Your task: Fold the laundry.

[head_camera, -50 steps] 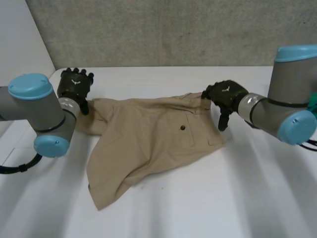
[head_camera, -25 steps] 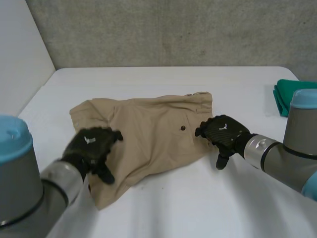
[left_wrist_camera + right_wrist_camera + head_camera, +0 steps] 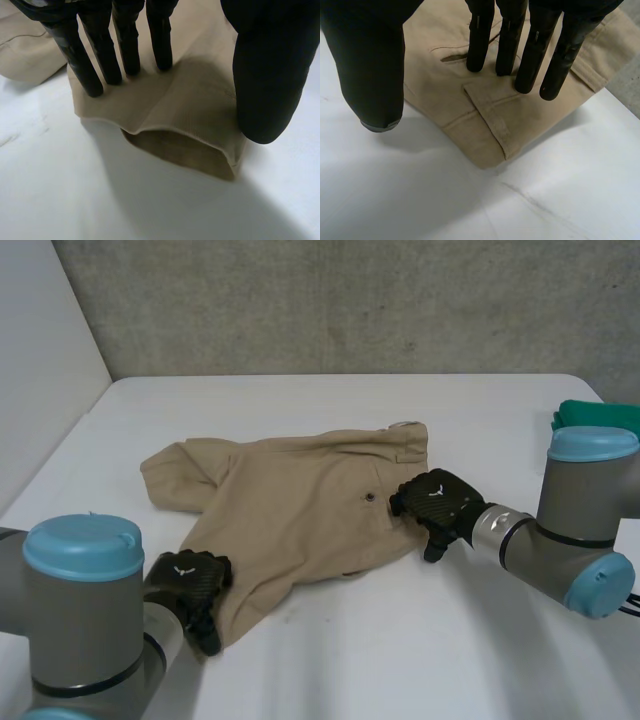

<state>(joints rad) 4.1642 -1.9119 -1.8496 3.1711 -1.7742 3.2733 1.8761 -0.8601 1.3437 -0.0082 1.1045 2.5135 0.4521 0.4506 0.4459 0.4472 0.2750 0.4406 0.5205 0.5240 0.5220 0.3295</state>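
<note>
Moved since a moment ago: left hand (image 3: 188, 585) has dropped from mid-cloth to the near leg hem (image 3: 185, 150); right hand (image 3: 435, 502) has slid a little further onto the waistband corner (image 3: 490, 125).

1. Left hand: fingers (image 3: 100, 55) straight, tips set on the hem; thumb (image 3: 265, 75) hangs off its edge. Nothing gripped.
2. Shorts (image 3: 300, 510): tan, spread mid-table, one leg bunched at the far left, near hem gaping.
3. Right hand: fingers (image 3: 520, 50) straight, resting on the cloth; thumb (image 3: 370, 65) over bare table (image 3: 400, 660). Nothing gripped.
4. Green cloth (image 3: 590, 415): far right table edge, well apart from the shorts.

Risks, as I judge them: closing on the gaping hem may catch only its top layer, so the leg peels open when lifted. Flat fingers may drag the cloth and wrinkle it. The bunched far leg would fold in crooked.

Obstacles: none on the table between the hands; the left arm (image 3: 85, 625) sits close to the near hem.
</note>
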